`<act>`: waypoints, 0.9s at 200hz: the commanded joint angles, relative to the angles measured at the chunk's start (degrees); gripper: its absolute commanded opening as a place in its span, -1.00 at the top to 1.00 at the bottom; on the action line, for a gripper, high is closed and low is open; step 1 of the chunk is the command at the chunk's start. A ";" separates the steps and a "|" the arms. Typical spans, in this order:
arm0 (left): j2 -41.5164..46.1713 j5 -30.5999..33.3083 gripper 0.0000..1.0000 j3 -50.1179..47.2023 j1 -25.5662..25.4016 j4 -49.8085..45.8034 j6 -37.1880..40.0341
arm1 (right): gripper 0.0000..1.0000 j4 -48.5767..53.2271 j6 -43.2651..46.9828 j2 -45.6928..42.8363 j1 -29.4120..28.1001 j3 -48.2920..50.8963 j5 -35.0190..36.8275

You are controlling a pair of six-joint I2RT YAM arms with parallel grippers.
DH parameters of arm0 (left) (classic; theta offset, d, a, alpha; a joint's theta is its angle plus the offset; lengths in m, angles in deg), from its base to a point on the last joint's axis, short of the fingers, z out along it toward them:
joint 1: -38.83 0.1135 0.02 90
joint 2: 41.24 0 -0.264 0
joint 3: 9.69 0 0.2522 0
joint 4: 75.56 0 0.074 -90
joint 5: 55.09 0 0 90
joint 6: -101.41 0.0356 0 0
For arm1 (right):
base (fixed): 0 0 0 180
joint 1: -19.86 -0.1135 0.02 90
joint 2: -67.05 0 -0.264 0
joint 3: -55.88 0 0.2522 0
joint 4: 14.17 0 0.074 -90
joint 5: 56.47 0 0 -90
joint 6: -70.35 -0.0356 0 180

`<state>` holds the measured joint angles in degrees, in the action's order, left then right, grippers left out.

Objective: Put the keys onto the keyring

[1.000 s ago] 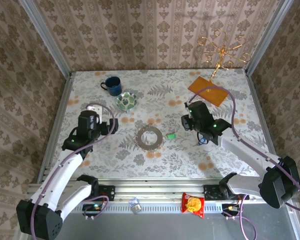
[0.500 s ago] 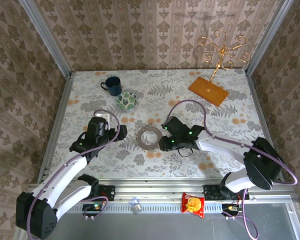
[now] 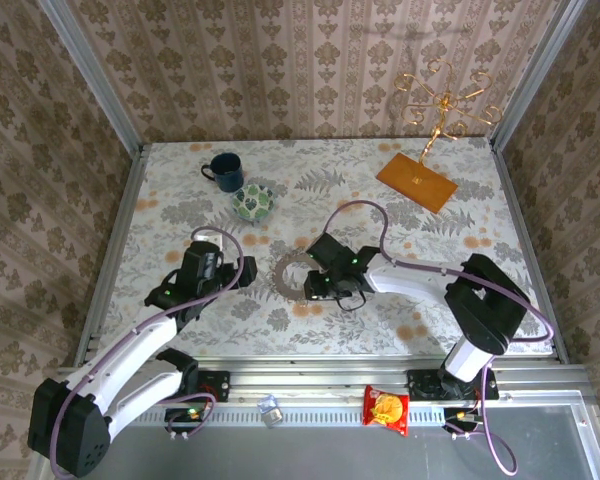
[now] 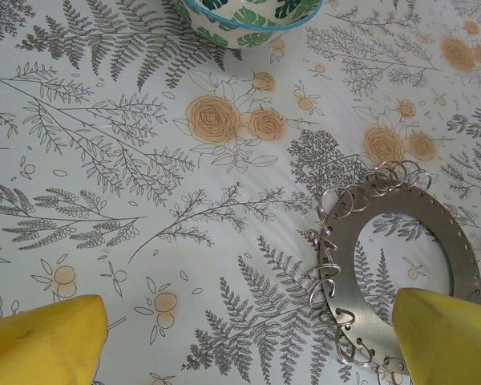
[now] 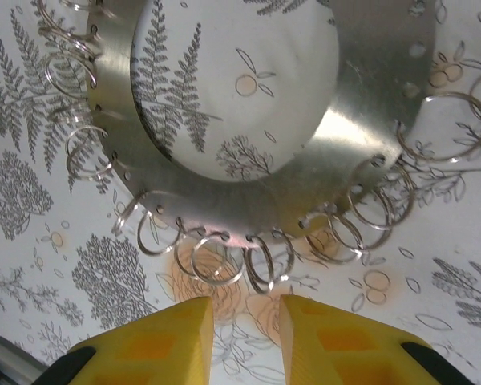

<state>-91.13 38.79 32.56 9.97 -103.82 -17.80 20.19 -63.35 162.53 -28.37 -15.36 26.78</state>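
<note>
The keyring [image 3: 280,272] is a flat grey metal ring lying mid-table, with many small wire split rings hanging from holes along its edge. My left gripper [image 3: 240,270] sits just left of it and is open wide. In the left wrist view its right fingertip [image 4: 445,337] hangs over the near band of the keyring [image 4: 409,200]. My right gripper [image 3: 313,286] is at the ring's right edge. Its fingers stand a narrow gap apart [image 5: 246,309] with nothing between them, just short of the split rings on the keyring [image 5: 361,120]. The keys are hidden.
A dark blue mug [image 3: 223,170] and a green-patterned bowl [image 3: 252,202] [image 4: 248,16] stand at the back left. A gold wire stand on an orange base [image 3: 417,180] is at the back right. A snack packet [image 3: 386,408] lies on the front rail.
My right arm swung left from the table's right side to the keyring's right edge, covering the green-tagged key that lay there. My left gripper moved right, up to the ring's left side.
</note>
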 commanded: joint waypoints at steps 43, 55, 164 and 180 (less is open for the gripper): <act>0.98 1.20 -0.84 0.08 -0.49 -0.35 -0.52 | 0.39 7.26 -1.98 5.25 -1.37 -5.82 6.57; 0.97 1.17 -0.84 0.16 -0.49 -0.35 -0.44 | 0.35 8.26 -2.33 5.91 -1.84 -6.47 7.18; 1.39 1.90 -0.84 0.69 -0.49 -1.56 -0.15 | 0.68 7.94 -3.72 8.54 -3.56 -7.27 6.86; 1.62 2.13 -0.84 0.70 -0.49 -1.75 0.03 | 0.84 8.35 -2.98 7.89 -3.43 -6.97 7.51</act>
<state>-90.80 39.49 32.56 9.93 -103.99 -17.80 26.27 -66.17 170.77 -31.58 -21.17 31.83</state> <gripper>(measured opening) 0.923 0.129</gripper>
